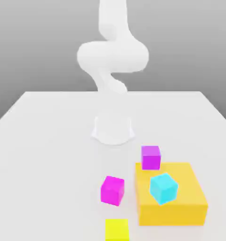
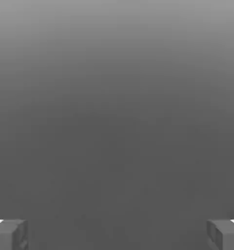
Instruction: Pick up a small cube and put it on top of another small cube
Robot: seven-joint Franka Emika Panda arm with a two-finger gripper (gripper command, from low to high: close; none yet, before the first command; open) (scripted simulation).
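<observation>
A: Gripper (image 2: pixel 117 234) spread wide, nothing held, no contact.

B: Step?

A: Pre-approach, I'd say; next needs a descent onto pink cube (image 1: pixel 112 190).

B: Layout, near to far?

A: Pink cube just beside orange block (image 1: pixel 173 207); purple cube (image 1: pixel 151 156) at block's far edge.

Two cubes sit on the block (image 1: pixel 181 209), one behind the other.
</observation>
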